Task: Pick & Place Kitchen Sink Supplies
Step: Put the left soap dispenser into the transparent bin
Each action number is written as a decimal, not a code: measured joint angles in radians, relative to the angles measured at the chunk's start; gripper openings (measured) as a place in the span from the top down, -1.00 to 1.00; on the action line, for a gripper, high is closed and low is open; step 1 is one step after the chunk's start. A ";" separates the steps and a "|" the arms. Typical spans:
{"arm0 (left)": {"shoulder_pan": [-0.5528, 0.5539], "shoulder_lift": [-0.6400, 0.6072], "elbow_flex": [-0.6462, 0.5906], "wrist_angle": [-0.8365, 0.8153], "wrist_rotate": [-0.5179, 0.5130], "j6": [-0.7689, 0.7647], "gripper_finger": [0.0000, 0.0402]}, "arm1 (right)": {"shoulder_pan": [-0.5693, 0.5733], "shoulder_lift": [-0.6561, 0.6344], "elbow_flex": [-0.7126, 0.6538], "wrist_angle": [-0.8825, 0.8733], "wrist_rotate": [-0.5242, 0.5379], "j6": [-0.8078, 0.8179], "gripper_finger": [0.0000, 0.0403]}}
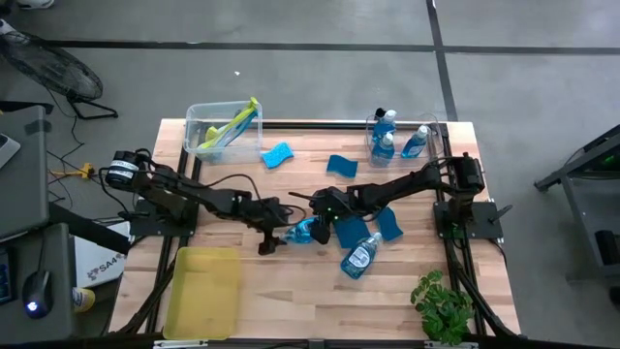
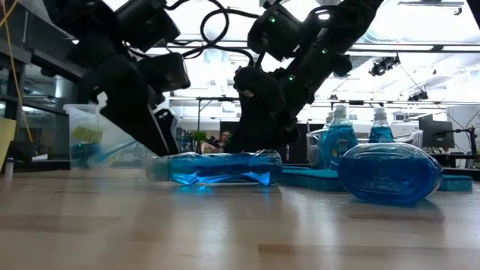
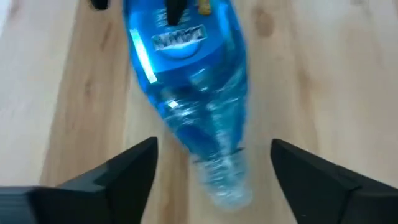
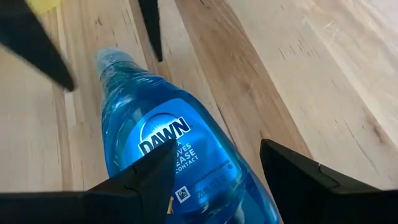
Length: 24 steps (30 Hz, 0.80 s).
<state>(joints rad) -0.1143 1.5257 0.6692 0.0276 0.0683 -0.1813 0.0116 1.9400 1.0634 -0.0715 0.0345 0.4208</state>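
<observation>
1. Blue dish soap fills a small clear bottle (image 1: 304,232) lying on its side near the middle of the wooden table (image 1: 291,291).
2. From the left, the left hand (image 1: 275,239) is at the bottle's neck end with its fingers spread to either side, not gripping the bottle (the wrist view shows a gap on each side).
3. From the right, the right hand (image 1: 312,206) is at the bottle's wider body, one finger over the label and the other beyond one side of it.
4. Just to the right, a second soap bottle (image 1: 360,256) lies flat, beside two blue sponges (image 1: 371,227).
5. Farther back, two more sponges (image 1: 277,154) lie loose on the wood.
6. At the back left, a clear bin (image 1: 215,120) holds yellow-green brushes (image 1: 235,124).
7. At the back right, upright soap bottles (image 1: 385,136) stand in another bin (image 1: 433,126).
8. A yellow tray (image 1: 202,292) sits at the front left.
</observation>
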 joint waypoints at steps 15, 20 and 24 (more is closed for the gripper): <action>-0.020 0.140 0.011 0.090 -0.062 -0.057 -0.72 | 0.001 0.000 0.000 0.005 0.011 -0.011 -0.11; -0.019 0.140 0.011 0.089 -0.074 -0.067 -0.49 | 0.001 0.000 0.000 0.006 0.011 -0.011 -0.11; -0.018 0.142 0.010 0.072 -0.053 -0.067 -0.13 | 0.001 0.000 0.000 0.004 0.017 -0.011 -0.11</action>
<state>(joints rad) -0.1322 1.6672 0.6796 0.0999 0.0151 -0.2485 0.0123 1.9404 1.0630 -0.0672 0.0512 0.4103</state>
